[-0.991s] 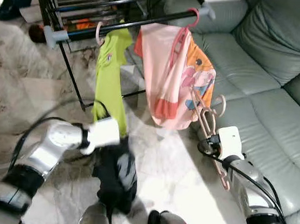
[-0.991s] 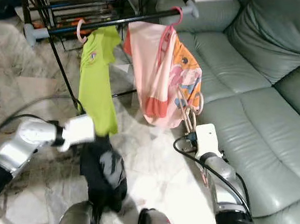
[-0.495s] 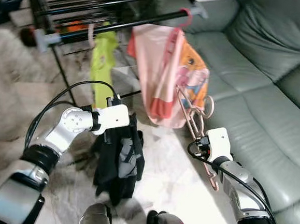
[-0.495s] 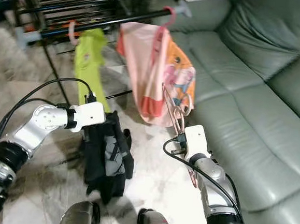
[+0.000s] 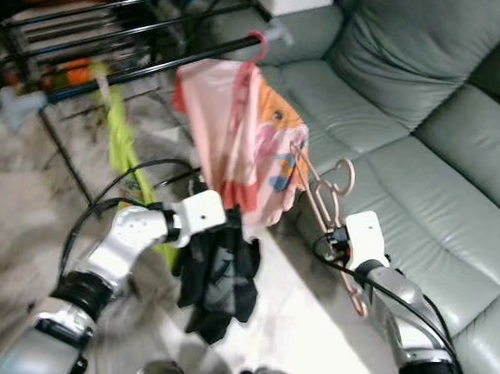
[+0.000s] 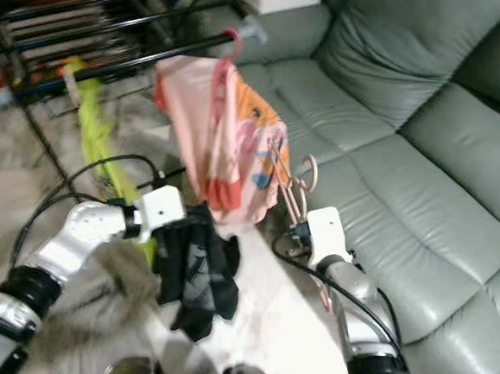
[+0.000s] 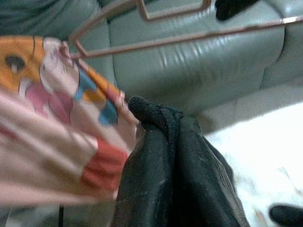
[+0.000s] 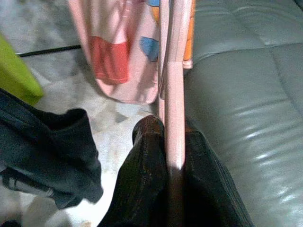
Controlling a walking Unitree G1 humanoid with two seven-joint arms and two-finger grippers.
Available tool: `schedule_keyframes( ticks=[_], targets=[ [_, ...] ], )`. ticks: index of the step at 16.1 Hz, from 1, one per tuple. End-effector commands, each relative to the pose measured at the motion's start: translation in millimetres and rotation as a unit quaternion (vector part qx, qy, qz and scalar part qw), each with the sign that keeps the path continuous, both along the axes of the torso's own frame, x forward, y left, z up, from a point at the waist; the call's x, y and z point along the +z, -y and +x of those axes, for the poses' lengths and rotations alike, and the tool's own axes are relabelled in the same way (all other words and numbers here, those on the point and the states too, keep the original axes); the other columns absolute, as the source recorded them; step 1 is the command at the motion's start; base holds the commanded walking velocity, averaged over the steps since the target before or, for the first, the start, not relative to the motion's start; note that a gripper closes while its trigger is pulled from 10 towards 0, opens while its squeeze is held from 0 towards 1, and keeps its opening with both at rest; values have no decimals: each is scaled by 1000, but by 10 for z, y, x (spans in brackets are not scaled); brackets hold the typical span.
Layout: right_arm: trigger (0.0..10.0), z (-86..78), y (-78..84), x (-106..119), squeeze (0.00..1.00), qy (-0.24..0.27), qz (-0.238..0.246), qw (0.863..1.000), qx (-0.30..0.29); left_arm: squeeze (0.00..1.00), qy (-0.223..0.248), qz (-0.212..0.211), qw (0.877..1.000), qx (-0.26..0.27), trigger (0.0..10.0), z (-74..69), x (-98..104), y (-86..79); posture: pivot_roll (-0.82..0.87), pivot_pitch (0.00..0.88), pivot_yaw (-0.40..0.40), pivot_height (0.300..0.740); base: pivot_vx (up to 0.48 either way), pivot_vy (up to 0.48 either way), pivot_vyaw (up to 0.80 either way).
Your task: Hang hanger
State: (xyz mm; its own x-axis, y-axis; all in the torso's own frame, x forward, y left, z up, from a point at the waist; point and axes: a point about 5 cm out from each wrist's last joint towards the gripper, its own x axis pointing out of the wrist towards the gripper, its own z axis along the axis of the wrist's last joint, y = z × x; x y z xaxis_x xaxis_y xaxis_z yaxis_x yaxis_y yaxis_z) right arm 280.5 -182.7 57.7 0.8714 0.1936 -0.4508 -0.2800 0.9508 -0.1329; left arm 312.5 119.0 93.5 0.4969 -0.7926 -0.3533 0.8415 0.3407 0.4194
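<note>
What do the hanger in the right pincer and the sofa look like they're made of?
Hanger: thin pink bars with a slight sheen, probably plastic or coated wire; can't tell which. Sofa: grey-green leather or leatherette, smooth, with glossy highlights and soft creases at the seams.

Smooth pink hanger (image 5: 322,201), seemingly plastic; matt black cloth (image 5: 219,275); glossy leather sofa (image 5: 425,157)

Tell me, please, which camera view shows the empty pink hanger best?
The left eye view: the whole pink hanger shows, hook up, held by the right gripper. The right eye view shows nearly the same. The right wrist view shows it edge-on between the jaws; the left wrist view shows part of its frame.
</note>
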Motion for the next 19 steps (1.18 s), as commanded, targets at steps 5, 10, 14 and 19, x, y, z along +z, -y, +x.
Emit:
schedule_keyframes(
  ticks=[5, 10, 14, 19],
  targets=[
    [10000, 3, -45, -13, 0, -6, -3, 1000, 12, 0, 15, -6, 1000, 4, 10000, -1, 60, -12, -50, 84, -52, 740, 139, 0, -563],
    [10000, -12, -55, -22, 0, -8, -3, 1000, 15, 0, 22, 10, 1000, 14, 10000, -44, 24, -51, -51, 88, -54, 740, 0, 0, 0],
    [10000, -21, -89, -32, 0, -7, 3, 1000, 16, 0, 15, -22, 998, 53, 10000, -100, -4, -99, -46, 98, -51, 740, 0, 0, 0],
    [10000, -7, 48, 6, 0, -17, 3, 999, 31, 0, 51, 9, 994, 94, 10000, -131, -30, -286, -44, 113, -44, 740, 0, 0, 0]
  ],
)
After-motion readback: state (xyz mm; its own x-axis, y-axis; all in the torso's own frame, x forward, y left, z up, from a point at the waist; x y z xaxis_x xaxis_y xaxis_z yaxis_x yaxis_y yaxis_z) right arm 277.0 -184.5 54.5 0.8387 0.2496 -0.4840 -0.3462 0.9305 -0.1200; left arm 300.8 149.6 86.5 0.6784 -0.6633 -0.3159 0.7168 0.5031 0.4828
